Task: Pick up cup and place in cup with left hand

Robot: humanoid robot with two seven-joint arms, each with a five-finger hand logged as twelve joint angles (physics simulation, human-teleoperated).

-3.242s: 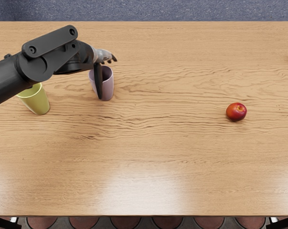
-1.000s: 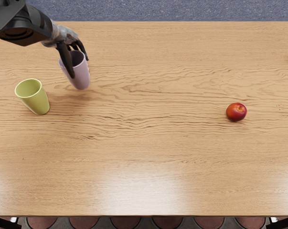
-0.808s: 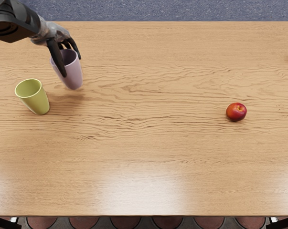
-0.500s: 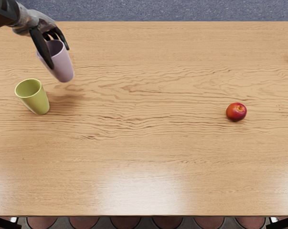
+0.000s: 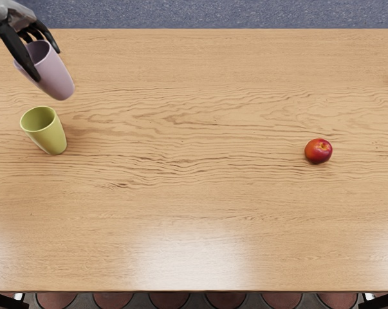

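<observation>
"Left hand (image 5: 12,18) first: what's it doing now?"

"It's holding the purple cup (image 5: 53,77), with fingers wrapping around the side near the rim. Since the earlier views, hand and cup are showing farther toward the picture's left and its top edge."

"And is that cup touching the counter (image 5: 194,212)?"

"No, it's hanging in the air and leaning, its base pointing down toward the picture's right. The green cup (image 5: 47,134) is standing where it was, mouth up."

"So what is that shift meaning for the task?"

"I'm judging that the lift is done and the carry is nearing its end. The purple base is showing just beyond the green rim, so it isn't going inside yet. It's needing to come over the mouth, straighten a little, then go down."

"What are you worrying about?"

"The leaning base catching that rim and tipping the green cup. I'm also guessing the fingers are needing room as the cups are nesting."
</observation>
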